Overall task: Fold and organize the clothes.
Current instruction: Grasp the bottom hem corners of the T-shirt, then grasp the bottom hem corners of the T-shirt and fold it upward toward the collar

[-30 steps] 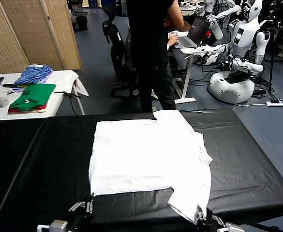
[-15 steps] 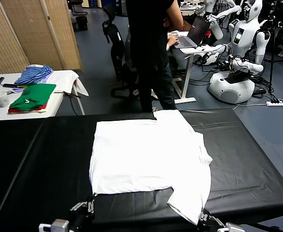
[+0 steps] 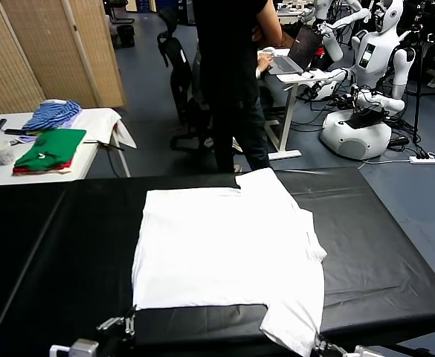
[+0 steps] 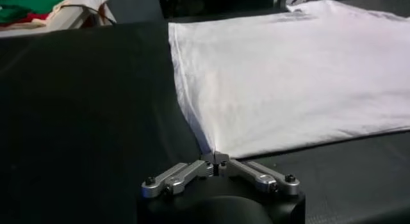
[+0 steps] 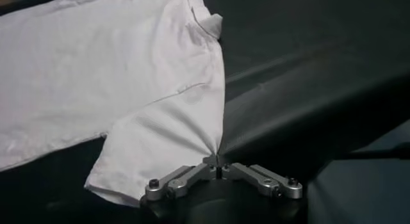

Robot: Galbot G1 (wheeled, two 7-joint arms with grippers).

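With the T-shirt (image 3: pixel 228 249) lying flat on the black table (image 3: pixel 68 245), each pincer is clamped on its near edge: left pincer (image 4: pixel 216 164) on the hem corner, right pincer (image 5: pixel 218 167) on the sleeve. The shirt stretches away from both pincers.

t-shirt (image 3: pixel 224 249): plain white | table (image 3: pixel 68 245): black | folded garment (image 3: pixel 52 147): green

Bare black table (image 3: pixel 68 245) flanks the T-shirt (image 3: pixel 224 245) on both sides

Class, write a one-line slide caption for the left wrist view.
Left gripper shut on the near corner of a plain white cotton T-shirt spread on black table.
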